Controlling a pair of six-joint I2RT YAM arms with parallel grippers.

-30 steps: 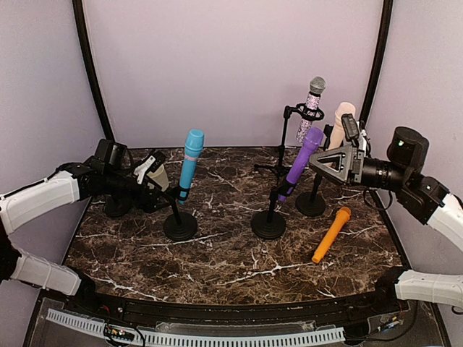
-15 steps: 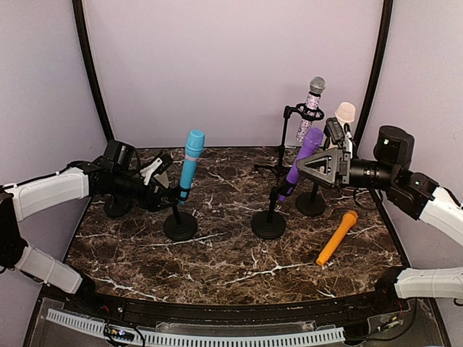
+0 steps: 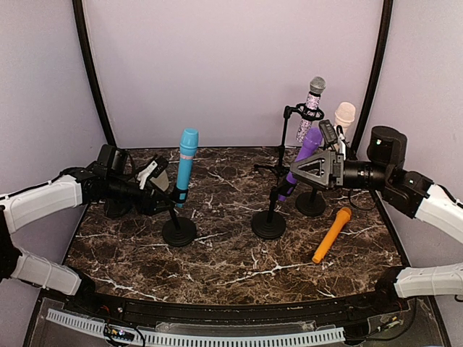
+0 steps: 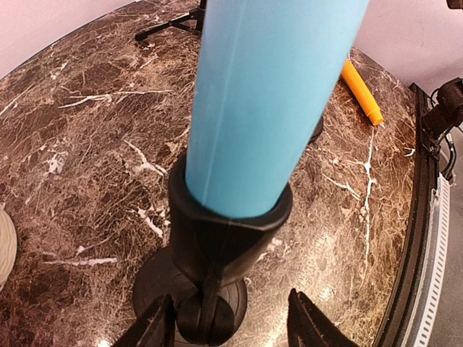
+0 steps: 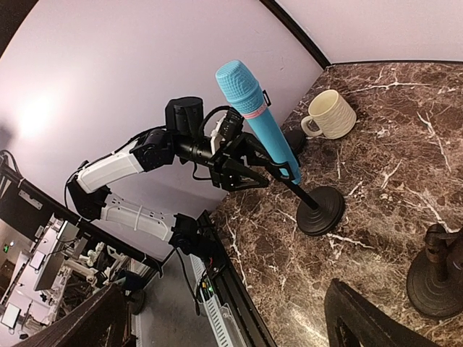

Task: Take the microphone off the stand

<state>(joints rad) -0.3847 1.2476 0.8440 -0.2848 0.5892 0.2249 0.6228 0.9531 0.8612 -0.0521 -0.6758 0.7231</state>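
A blue microphone (image 3: 185,165) stands in the black clip of a round-based stand (image 3: 179,231). My left gripper (image 3: 163,196) is open at that clip, just left of the stand. In the left wrist view the blue microphone (image 4: 268,101) fills the top, and the clip (image 4: 224,231) sits between my open left gripper's (image 4: 231,329) fingers without touching them. My right gripper (image 3: 298,170) is open and empty, right next to the purple microphone (image 3: 302,160) on the middle stand (image 3: 268,225). The right wrist view shows its open gripper (image 5: 231,318) and the blue microphone (image 5: 257,119) far off.
An orange microphone (image 3: 331,235) lies loose on the marble table at the right. A glitter microphone (image 3: 311,108) on a tripod stand and a cream microphone (image 3: 344,114) on a round stand (image 3: 311,204) are at the back right. A cream mug (image 5: 329,114) sits behind the left gripper.
My right gripper has moved left, up to the purple microphone. My left gripper has shifted at the blue microphone's clip, and that stand now sits slightly further left and more upright.
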